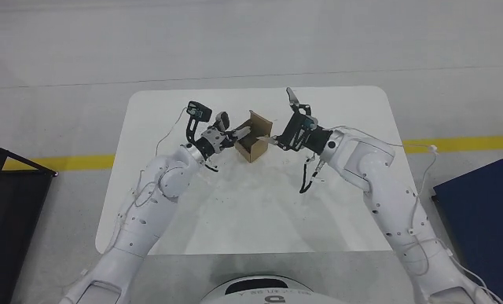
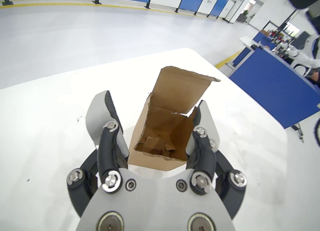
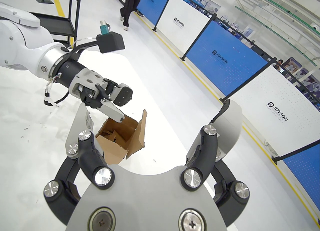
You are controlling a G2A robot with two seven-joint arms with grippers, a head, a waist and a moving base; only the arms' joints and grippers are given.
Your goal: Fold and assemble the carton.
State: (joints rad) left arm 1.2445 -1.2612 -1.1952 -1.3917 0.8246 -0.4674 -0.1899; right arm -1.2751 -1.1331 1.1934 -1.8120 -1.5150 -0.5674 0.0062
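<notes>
The carton (image 1: 253,137) stands open-topped on the far half of the desk (image 1: 330,202), flap raised, between the two arms. The left gripper (image 2: 154,100) is nearer, its jaws spread astride the carton. The right gripper (image 3: 153,105), also spread, hangs just beside the flap.

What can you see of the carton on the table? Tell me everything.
The carton is a small box of brown corrugated cardboard. It stands on the white table, midway across and nearer the far edge. Its top is open, with one tall flap raised, and folded bottom flaps show inside. The left gripper is open around it, one finger close against a side wall; I cannot tell whether it touches.
</notes>
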